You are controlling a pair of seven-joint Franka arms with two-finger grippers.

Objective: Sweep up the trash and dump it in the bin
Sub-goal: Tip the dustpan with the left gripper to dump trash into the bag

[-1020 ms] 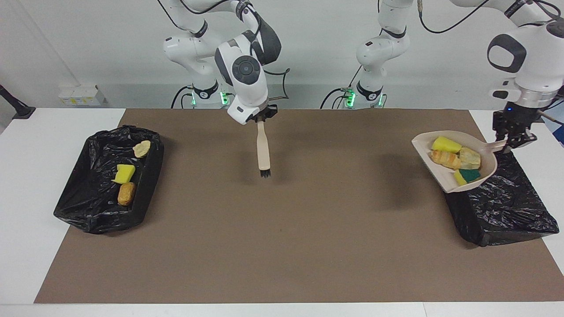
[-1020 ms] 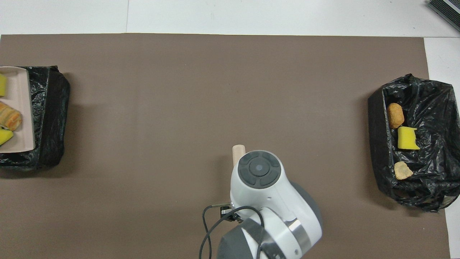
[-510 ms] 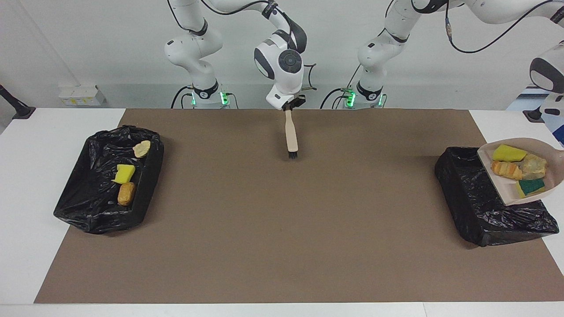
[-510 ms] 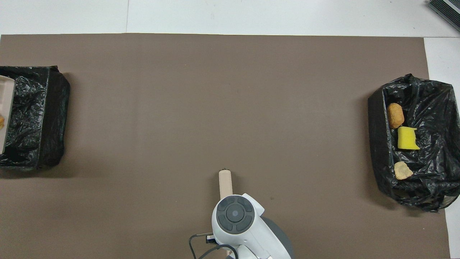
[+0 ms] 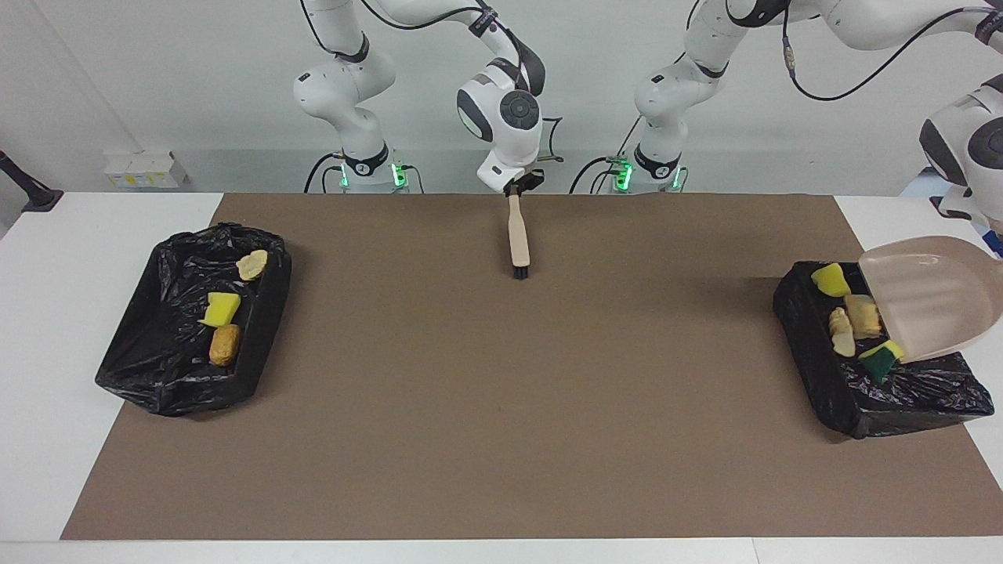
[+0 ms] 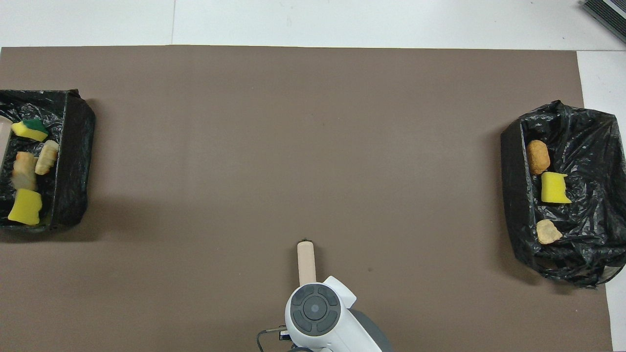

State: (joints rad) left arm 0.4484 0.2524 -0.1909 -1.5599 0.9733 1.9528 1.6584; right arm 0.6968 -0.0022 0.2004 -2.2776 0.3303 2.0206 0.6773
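Trash (image 5: pixel 852 325) tipped from dustpan (image 5: pixel 928 298) into bin (image 5: pixel 878 388) — no readable labels.

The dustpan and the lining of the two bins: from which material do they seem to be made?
The dustpan, tipped over the bin at the left arm's end, looks like rigid moulded plastic: beige, smooth, matte, with one curved shell and an even rim. The lining of that bin and of the bin at the right arm's end looks like thin black plastic film, probably a garbage bag: it is crumpled and shows small glossy highlights.
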